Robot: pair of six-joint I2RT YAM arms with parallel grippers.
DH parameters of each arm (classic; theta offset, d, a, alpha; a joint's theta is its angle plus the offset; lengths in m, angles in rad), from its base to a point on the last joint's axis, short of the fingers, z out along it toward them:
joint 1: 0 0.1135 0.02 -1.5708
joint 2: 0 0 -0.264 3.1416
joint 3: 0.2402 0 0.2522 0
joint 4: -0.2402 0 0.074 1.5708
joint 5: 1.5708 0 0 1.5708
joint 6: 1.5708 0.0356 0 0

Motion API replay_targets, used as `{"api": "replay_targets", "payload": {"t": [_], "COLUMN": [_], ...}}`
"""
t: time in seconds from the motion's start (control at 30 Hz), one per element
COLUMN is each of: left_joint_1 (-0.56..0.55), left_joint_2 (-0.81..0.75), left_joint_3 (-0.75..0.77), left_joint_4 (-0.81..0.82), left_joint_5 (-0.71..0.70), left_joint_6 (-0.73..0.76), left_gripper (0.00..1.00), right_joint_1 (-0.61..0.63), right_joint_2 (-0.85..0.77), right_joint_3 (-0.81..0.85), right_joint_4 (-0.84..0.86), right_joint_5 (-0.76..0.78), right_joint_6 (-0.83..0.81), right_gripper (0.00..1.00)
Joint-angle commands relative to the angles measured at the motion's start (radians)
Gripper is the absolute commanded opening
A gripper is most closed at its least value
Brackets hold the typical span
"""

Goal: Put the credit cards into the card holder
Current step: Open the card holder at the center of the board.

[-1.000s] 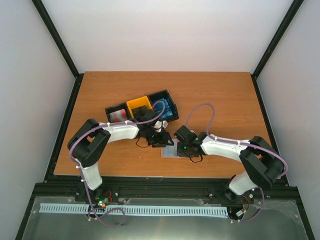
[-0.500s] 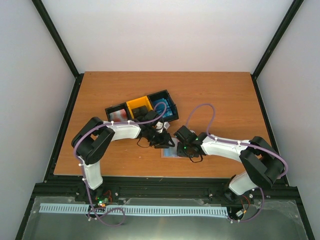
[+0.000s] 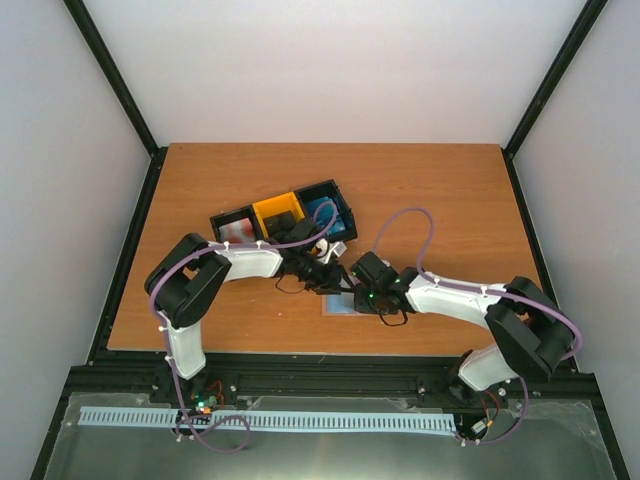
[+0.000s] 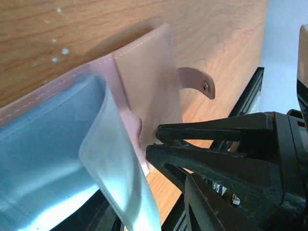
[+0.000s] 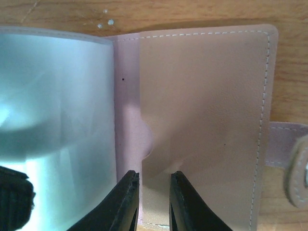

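Lying open: card holder [image 5: 202, 120] | near table [image 3: 450, 190] front edge | bins [image 3: 264, 212] behind

No readable txt, labels, nos. or logos in any view, incl. on card holder [image 5: 202, 120].

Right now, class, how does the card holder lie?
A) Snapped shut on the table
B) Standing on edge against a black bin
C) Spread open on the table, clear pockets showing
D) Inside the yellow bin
C: the right wrist view shows the card holder lying spread open on the wooden table, with its translucent pockets exposed and its snap strap unfastened.
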Motion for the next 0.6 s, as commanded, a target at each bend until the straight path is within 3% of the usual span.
{"api": "replay_targets", "payload": {"t": [0.0, 0.57], "left_joint_1": [-0.009, -0.015], "left_joint_2": [0.03, 0.115], "left_joint_3": [0.034, 0.093], "left_joint_4": [0.055, 0.133], "left_joint_5": [0.072, 0.197], "left_joint_6": [0.047, 0.004], "left_gripper": [0.35, 0.42], "right_joint_1": [-0.007, -0.009], "right_joint_2": [-0.048, -0.506], "right_joint_3": [-0.007, -0.082], "right_joint_4": [0.006, -0.17], "right_joint_5": [0.037, 0.091], "right_joint_6": [0.016, 0.082], "right_gripper": [0.19, 0.2]}}
